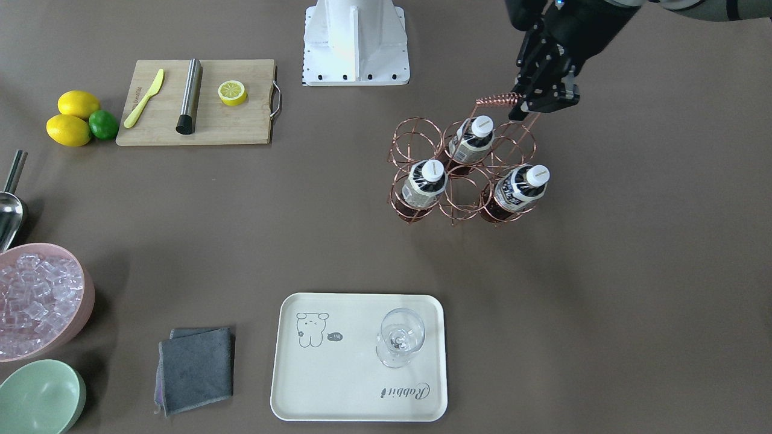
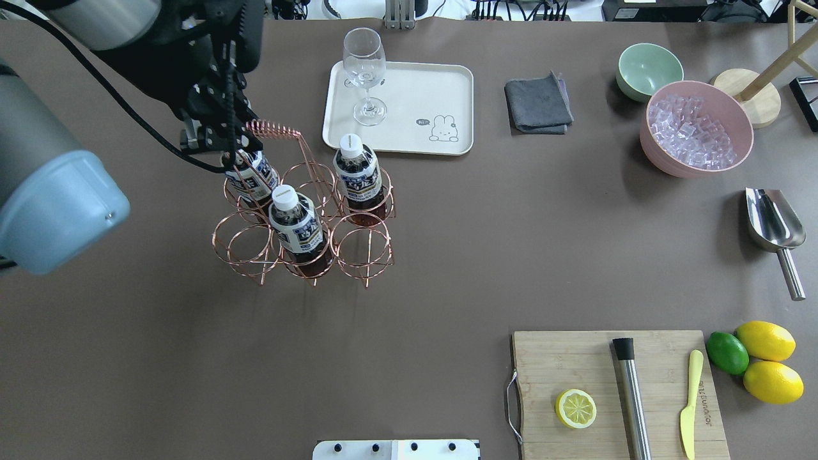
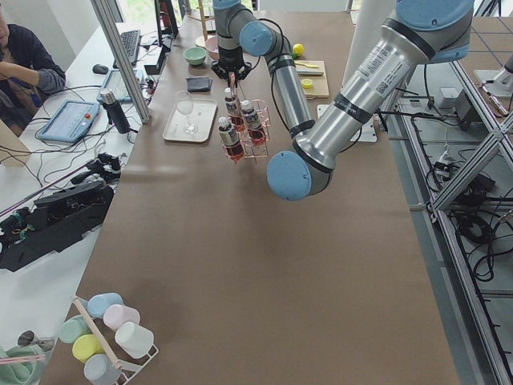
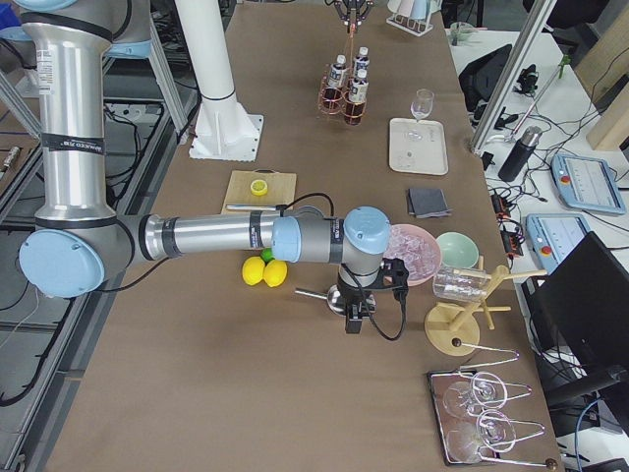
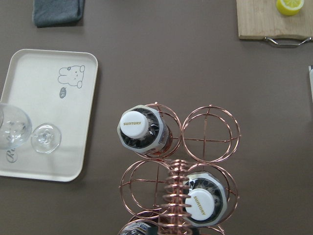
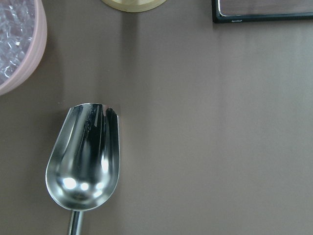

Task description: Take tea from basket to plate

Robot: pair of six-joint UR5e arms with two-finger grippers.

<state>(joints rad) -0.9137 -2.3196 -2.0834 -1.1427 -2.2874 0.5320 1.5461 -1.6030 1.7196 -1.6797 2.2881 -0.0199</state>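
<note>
Left jaws grip the basket (image 2: 364, 254)'s coiled handle (image 2: 275, 131), above its 11 o'clock tea bottle (image 2: 259, 182) seen from overhead

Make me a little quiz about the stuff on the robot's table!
1. True or false: the glass stands on the tray.
2. How many bottles sit in the rack? A) two B) three C) six
3. Fill the gap: the pink bowl is full of ____.
Key: 1 true; 2 B; 3 ice.
</note>
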